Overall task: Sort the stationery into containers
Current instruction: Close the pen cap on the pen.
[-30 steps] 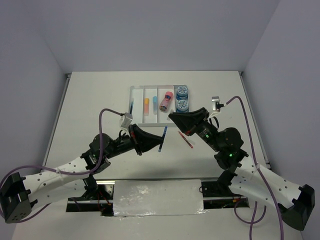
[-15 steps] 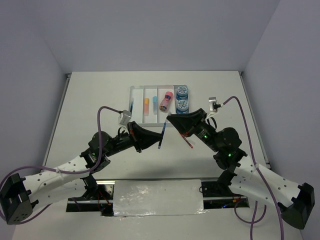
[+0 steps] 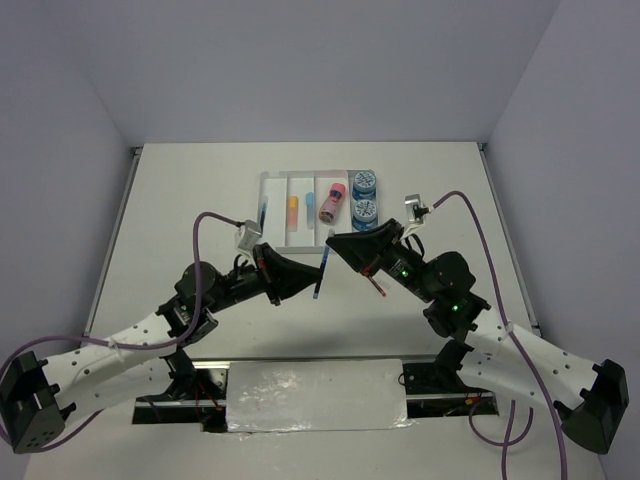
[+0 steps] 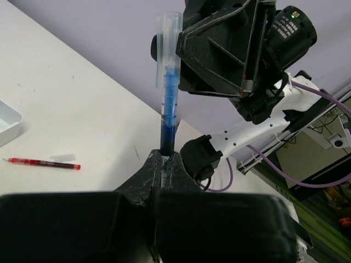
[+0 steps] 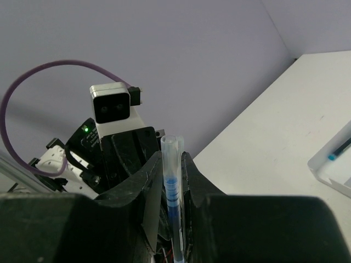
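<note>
Step in hand, by the look of it: capping of the blue pen (image 4: pixel 167 98) betw. the arms, above the table (image 3: pixel 180 200) on the near side of the tray (image 3: pixel 290 173). The pen is gripped in the left gripper (image 4: pixel 164 164), jaws clamped tight on the lower barrel, with the upper end sticking out into the clear cap. The right gripper (image 5: pixel 172 159) is closed on that cap, a finger each side. Whether the cap is fully seated can't be told from the wrist view.

To be done well: the right fingers should be kept closed on the cap, which should be pushed straight onto the pen until seated. The left grip shouldn't be loosened while the cap is pushed on, else the pen is dropped. The pen prob. belongs lengthwise in the leftmost compartment, where a second blue pen (image 3: pixel 263 212) is seen.

Room: the 2 gripper noses are almost touching, so little margin is had there; the left arm is best withdrawn back along its own line. Open table is available to the left. A red pen (image 4: pixel 41 163), not yet sorted, is lying beside the right arm & should be kept clear of. In the top view the cap end is seen over the tray's near rim, so height is needed before crossing.
</note>
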You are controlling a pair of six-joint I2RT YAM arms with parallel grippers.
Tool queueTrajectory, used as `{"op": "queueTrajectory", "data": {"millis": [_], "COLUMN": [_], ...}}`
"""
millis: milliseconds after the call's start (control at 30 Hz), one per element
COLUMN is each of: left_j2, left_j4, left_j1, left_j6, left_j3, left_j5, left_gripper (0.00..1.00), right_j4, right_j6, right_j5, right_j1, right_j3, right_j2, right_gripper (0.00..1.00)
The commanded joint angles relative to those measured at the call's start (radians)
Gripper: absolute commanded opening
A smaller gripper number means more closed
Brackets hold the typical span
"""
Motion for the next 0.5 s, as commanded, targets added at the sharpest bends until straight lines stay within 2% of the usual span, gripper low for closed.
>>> {"op": "queueTrajectory", "data": {"millis": [0, 200, 333, 467], "left_j2": [-0.048, -0.08, -0.085, -0.062], "left_j4": [0.067, 0.021, 0.043, 0.031], "left_j1": [0.008, 0.011, 0.011, 0.012], "left_j6": [0.043, 0.117, 0.128, 0.148], "left_j3": [0.037, 0.047, 0.067, 0.118], "left_j5": [-0.009, -0.068, -0.079, -0.076], "left_gripper": [0.0, 0.0, 0.0, 0.0], "right_j4": [-0.049, -0.209, -0.208, -0.238], "right_j6": [-0.017, -0.033, -0.036, -0.059], "right_j5": [-0.054, -0.12, -0.124, -0.107], "right_j1": [0.02, 0.032, 0.063, 0.1], "right_j3": [0.048, 0.104, 0.086, 0.091], "right_j2": [0.005, 0.037, 0.052, 0.077], "right_gripper": [0.05, 0.07, 0.13, 0.14]}}
